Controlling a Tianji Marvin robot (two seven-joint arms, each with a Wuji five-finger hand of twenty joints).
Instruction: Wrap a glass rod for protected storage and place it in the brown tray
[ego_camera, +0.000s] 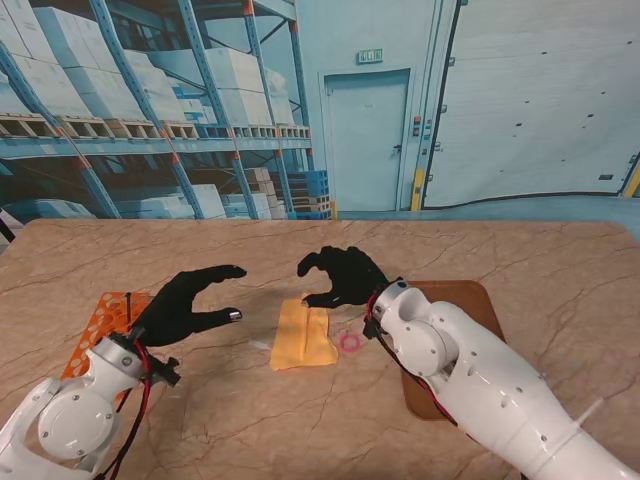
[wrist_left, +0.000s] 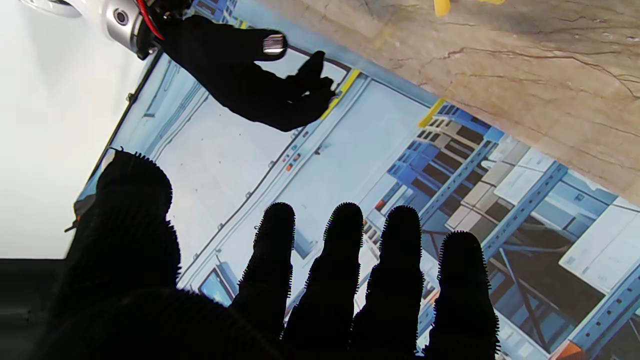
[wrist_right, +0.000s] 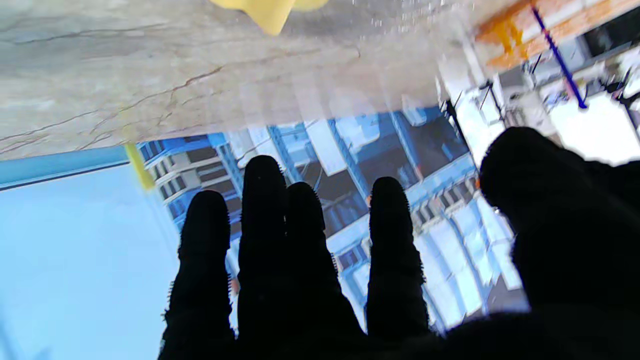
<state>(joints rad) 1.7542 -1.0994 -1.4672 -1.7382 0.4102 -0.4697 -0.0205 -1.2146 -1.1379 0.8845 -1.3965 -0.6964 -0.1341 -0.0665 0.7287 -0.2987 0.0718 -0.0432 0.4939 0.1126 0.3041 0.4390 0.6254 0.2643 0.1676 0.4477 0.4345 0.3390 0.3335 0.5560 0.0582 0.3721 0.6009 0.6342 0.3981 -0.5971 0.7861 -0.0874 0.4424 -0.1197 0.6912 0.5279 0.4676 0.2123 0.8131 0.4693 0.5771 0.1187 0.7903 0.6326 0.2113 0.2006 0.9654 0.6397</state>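
On the desk (ego_camera: 560, 270) between my two hands lies the yellow cloth (ego_camera: 302, 335), folded over into a flat packet with a raised fold running along its middle. I cannot make out the glass rod anywhere in these views; I judge it is either inside that fold or too thin and clear to see (a faint pale streak at the cloth's near-left edge could be it, but I would not swear to it).

My left hand (ego_camera: 190, 303) hovers off the cloth's left side, fingers spread and holding nothing. My right hand (ego_camera: 345, 277) hangs over the cloth's far-right corner, fingers also apart and empty, thumb curled toward the fabric. A small pink ring (ego_camera: 350, 342), perhaps an elastic band, rests just beside the cloth on its right, and the brown tray (ego_camera: 470, 300) sits farther right, partly hidden under my right arm. An orange rack (ego_camera: 105, 322) sits behind my left wrist.

The step, as I read it, is closing the wrap. To do it well I would bring both hands down together, pin one edge flat with the left fingers, and roll or fold with the right so the bundle stays tight and the rod cannot slide out an open end. Press gently, because glass under cloth gives no warning. Keep the ring within reach for binding.
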